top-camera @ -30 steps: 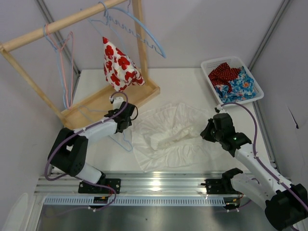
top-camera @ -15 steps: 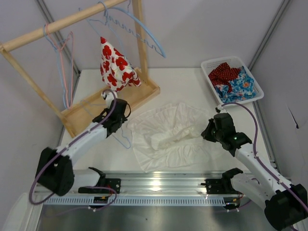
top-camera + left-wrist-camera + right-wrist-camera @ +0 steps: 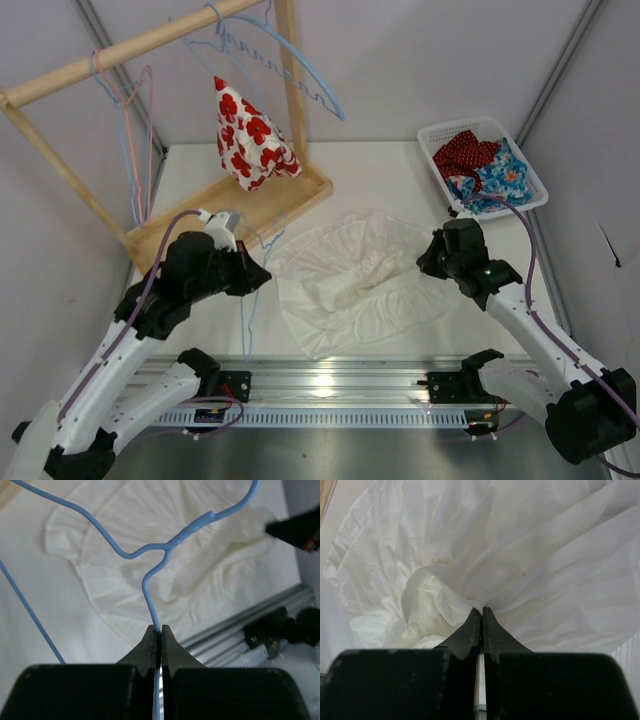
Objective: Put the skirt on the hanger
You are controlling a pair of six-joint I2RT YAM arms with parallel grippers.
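The white skirt (image 3: pixel 350 280) lies crumpled on the table, also seen in the left wrist view (image 3: pixel 125 595) and filling the right wrist view (image 3: pixel 530 545). My left gripper (image 3: pixel 248 276) (image 3: pixel 159 628) is raised above the table to the skirt's left. It is shut on the wire of a light-blue hanger (image 3: pixel 150 587), whose thin frame (image 3: pixel 246 322) hangs down below it. My right gripper (image 3: pixel 430 262) (image 3: pixel 481 611) is shut on a bunched fold at the skirt's right edge.
A wooden rack (image 3: pixel 240 205) stands at the back left with a red-flowered garment (image 3: pixel 250 135) and more hangers (image 3: pixel 135 130) on its bar. A white basket (image 3: pixel 530 190) of coloured clothes sits at the back right. A metal rail (image 3: pixel 330 385) runs along the near edge.
The left gripper closed on the blue hanger and lifted it off the table, drawing back toward the near side. The flowered garment swung a little. The right gripper shifted slightly with the skirt's edge.
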